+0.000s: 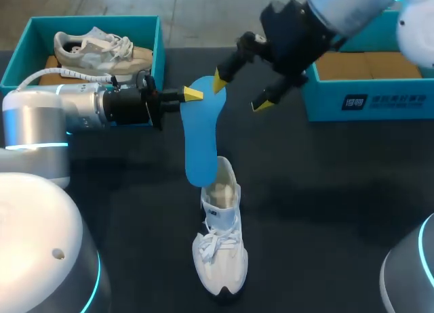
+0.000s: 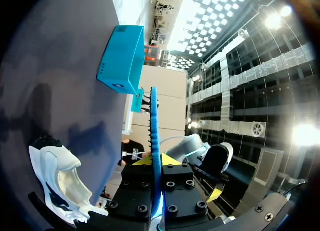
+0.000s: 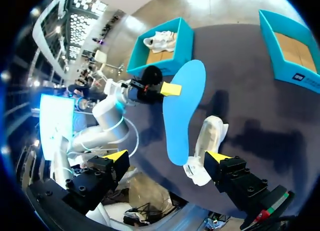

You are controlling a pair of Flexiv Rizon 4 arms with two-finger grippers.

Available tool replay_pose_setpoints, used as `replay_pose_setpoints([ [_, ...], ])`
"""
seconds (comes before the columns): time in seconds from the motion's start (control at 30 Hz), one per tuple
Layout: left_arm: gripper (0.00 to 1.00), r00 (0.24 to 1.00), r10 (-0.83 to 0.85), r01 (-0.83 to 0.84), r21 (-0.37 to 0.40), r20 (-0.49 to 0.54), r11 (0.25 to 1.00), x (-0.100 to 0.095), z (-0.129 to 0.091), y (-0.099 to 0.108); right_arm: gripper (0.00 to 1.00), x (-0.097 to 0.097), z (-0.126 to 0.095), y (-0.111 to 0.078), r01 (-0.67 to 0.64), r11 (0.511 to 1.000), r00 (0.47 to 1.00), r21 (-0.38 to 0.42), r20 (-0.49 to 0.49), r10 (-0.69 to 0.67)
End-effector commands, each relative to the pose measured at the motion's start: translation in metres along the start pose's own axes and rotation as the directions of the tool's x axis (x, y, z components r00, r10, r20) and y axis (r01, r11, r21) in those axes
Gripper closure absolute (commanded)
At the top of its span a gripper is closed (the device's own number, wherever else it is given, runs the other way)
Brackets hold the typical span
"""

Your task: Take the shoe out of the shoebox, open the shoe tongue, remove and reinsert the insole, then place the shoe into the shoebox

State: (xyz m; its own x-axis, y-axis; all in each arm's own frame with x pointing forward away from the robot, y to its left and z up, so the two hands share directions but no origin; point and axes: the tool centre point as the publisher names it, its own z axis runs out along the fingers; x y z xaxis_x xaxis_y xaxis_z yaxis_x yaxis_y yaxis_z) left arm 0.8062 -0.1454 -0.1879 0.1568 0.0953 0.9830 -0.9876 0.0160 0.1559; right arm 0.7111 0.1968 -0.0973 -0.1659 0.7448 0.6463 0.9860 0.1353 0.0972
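Your left gripper (image 1: 192, 94) is clamped on the flat blue foam insole (image 1: 201, 137), its lower end at the opening of the white lace-up sneaker (image 1: 220, 248), mid-table. Your right gripper (image 1: 241, 91) stands open, just right of it. Likely step: reinsertion. Next, feed the insole down into the sneaker.

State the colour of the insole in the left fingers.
The flat insole is bright blue, clearest in head view.

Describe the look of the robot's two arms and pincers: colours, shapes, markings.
The left arm and right arm are rounded silver-white tubes with glowing cyan rings. The left pincer and right pincer are black, bolted, with yellow wedge tips.
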Motion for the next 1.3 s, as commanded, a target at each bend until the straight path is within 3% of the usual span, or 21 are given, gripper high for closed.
replay_pose_setpoints([
  [0.03, 1.0, 1.0, 0.0, 0.0, 0.0, 0.003, 1.0, 0.001, 0.0, 0.001, 0.0, -0.009, 0.002, -0.003, -0.001, 1.0, 0.856, -0.006, -0.517, -0.002],
  [0.83, 1.0, 1.0, 0.0, 0.0, 0.0, 0.003, 1.0, 0.001, 0.0, 0.001, 0.0, -0.04, 0.013, 0.002, 0.039, 0.999, 0.693, 0.026, -0.721, -0.008],
  [1.17, 1.0, 1.0, 0.0, 0.0, 0.0, 0.003, 1.0, 0.001, 0.0, 0.001, 0.0, -0.044, 0.023, 0.001, 0.053, 0.998, 0.689, 0.024, -0.724, -0.019],
  [1.3, 1.0, 1.0, 0.0, 0.0, 0.0, 0.003, 1.0, 0.001, 0.0, 0.001, 0.0, -0.044, 0.025, 0.0, 0.047, 0.999, 0.711, 0.019, -0.703, -0.02],
])
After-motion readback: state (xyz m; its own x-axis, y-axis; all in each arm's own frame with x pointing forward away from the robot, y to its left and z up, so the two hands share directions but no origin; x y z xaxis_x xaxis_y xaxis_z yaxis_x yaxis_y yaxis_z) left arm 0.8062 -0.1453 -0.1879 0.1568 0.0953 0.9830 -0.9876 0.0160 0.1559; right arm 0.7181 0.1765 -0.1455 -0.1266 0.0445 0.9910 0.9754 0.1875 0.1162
